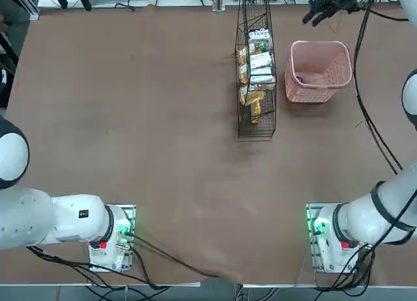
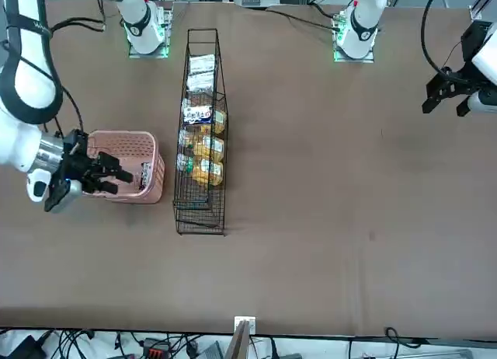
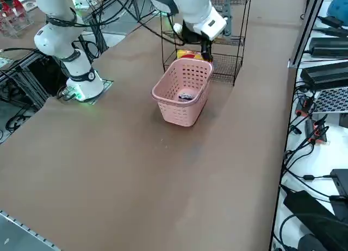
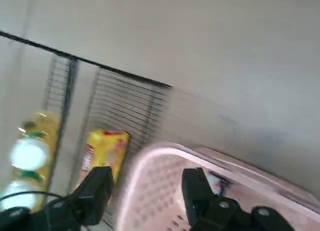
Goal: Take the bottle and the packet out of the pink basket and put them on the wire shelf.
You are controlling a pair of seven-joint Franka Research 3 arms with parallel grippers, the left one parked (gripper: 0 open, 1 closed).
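Note:
The pink basket [image 1: 318,71] [image 2: 132,166] [image 3: 184,88] stands just right of the wire shelf [image 1: 255,73] [image 2: 200,134] [image 3: 228,39]. A small white packet [image 3: 186,96] [image 4: 218,183] with dark print lies on the basket's floor. No bottle shows inside the basket. Yellow bottles with white caps [image 4: 30,152] sit among the shelf's stock; which is the task's bottle I cannot tell. My right gripper [image 1: 320,14] [image 2: 115,176] [image 3: 206,53] [image 4: 145,188] hovers over the basket's far rim on the shelf side, open with nothing between its fingers.
The shelf holds white packets [image 1: 260,60] and yellow snack packets [image 4: 104,152] [image 2: 203,171]. Cables [image 1: 374,118] trail from the right arm across the table's right side. Bare brown tabletop [image 1: 163,151] spreads left of and in front of the shelf.

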